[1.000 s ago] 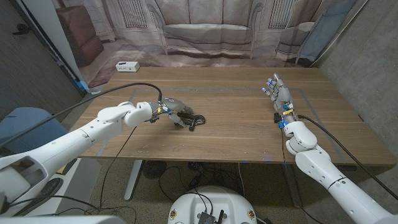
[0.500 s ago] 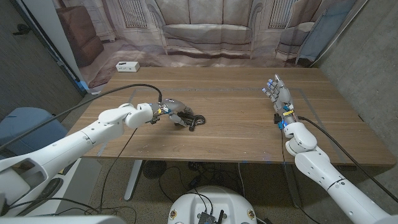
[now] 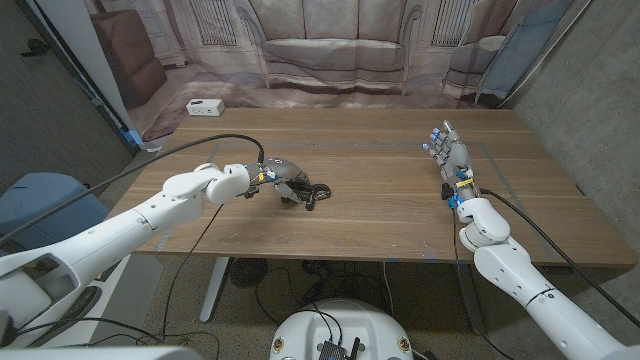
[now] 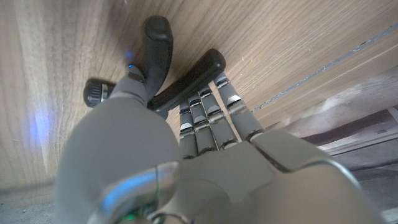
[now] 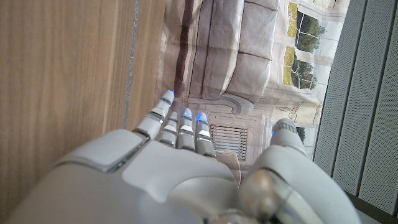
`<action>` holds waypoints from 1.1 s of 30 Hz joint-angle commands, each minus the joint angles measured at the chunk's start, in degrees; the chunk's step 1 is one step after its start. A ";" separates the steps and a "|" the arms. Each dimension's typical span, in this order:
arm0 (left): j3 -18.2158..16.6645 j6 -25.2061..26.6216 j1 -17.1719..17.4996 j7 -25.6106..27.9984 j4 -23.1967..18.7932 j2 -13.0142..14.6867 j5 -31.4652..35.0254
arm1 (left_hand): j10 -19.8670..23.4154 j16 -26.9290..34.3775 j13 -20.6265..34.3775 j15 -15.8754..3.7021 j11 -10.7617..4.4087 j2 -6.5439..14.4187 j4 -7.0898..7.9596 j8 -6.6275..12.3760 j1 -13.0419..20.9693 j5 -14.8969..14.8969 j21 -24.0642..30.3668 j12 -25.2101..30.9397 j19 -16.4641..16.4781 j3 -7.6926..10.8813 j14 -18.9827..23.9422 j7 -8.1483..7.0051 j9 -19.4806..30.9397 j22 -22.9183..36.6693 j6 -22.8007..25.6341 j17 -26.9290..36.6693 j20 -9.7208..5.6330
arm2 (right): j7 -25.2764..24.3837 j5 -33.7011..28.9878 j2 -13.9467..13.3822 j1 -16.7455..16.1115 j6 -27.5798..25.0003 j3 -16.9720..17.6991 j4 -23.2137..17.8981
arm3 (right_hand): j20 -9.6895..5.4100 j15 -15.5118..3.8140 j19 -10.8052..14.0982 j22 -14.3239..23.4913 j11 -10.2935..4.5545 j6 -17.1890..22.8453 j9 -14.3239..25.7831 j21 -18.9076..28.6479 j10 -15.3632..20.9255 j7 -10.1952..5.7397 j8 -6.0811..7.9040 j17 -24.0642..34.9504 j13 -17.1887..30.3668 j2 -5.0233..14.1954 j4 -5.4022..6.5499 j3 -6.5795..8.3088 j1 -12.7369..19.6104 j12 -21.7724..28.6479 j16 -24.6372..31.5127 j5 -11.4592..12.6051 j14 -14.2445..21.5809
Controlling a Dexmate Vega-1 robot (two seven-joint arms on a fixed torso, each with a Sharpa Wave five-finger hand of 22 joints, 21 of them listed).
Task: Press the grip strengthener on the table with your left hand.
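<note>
Head view: the left hand (image 3: pixel 283 177) lies on the wooden table (image 3: pixel 380 215) left of its middle, its fingers closed over the black grip strengthener (image 3: pixel 308 191); the tool's handles project from under the hand toward the table's middle and rest on the wood; the right hand (image 3: pixel 450 152) stands well apart near the right edge, fingers extended and together, holding nothing; a small white box (image 3: pixel 205 106) sits at the far left corner; a printed backdrop showing a sofa (image 3: pixel 335 50) hangs behind the table.

Left wrist view: the left hand (image 4: pixel 193 149) is seen from its back; the fingers (image 4: pixel 214 115) reach over one black handle of the grip strengthener (image 4: pixel 186 78) and touch it, while the thumb lies against the second handle; the two handles meet in a narrow V; the tool's round end shows beside the thumb; all lies on the table (image 4: pixel 273 43).

Right wrist view: the right hand (image 5: pixel 180 155) has straight, empty fingers close beside the table (image 5: pixel 62 74); the backdrop (image 5: pixel 249 56) lies beyond.
</note>
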 commanded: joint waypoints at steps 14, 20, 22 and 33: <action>-1.56 2.59 -1.19 0.76 -1.80 -0.35 -2.72 | 3.89 0.52 0.78 -4.68 -1.02 8.18 -4.29 1.37 19.05 0.34 2.17 1.15 5.87 6.95 6.16 -0.26 0.32 1.79 4.84 0.20 -2.44 | 0.01 0.23 0.57 -0.38 1.84 0.78 0.13 | -0.08 0.20 0.64 0.12 0.04 0.00 0.30 0.22 0.42 0.03 0.02 0.20 0.26 0.18 0.06 -0.13 0.62 0.22 0.53 0.19 0.23; -2.82 3.06 -1.35 -0.61 -2.70 -0.04 -5.50 | 5.45 0.65 1.00 -5.67 -1.51 8.33 -3.92 1.70 18.87 0.28 2.96 1.54 6.33 7.23 8.02 -0.79 0.36 1.95 6.35 0.18 -2.56 | 0.04 0.29 0.83 -0.40 2.20 0.83 0.32 | -0.06 0.18 0.66 0.12 0.15 0.02 0.31 0.21 0.44 0.04 0.03 0.21 0.26 0.18 0.07 -0.15 0.62 0.23 0.52 0.19 0.24; -3.01 3.12 -1.31 -0.48 -3.05 0.14 -5.59 | 5.47 0.62 1.02 -5.67 -1.65 8.27 -3.87 1.75 18.78 0.25 3.08 1.52 6.44 7.22 8.15 -0.72 0.37 1.96 6.57 0.16 -2.66 | 0.14 0.29 0.95 -0.38 2.42 0.82 0.47 | -0.09 0.18 0.69 0.12 0.11 0.00 0.31 0.21 0.41 0.05 0.02 0.21 0.27 0.18 0.07 -0.16 0.63 0.21 0.52 0.19 0.24; -4.20 3.78 -0.25 0.53 -5.21 0.83 -6.43 | 6.23 0.41 1.18 -5.61 -1.93 8.24 -3.71 2.02 18.54 0.18 3.74 1.58 6.79 7.39 8.98 -0.76 0.40 2.04 7.89 0.12 -2.63 | 0.16 0.28 1.07 -0.80 3.00 0.98 0.31 | -0.12 0.16 0.71 0.12 0.04 0.01 0.31 0.19 0.39 0.08 0.02 0.22 0.27 0.19 0.08 -0.19 0.64 0.20 0.51 0.19 0.24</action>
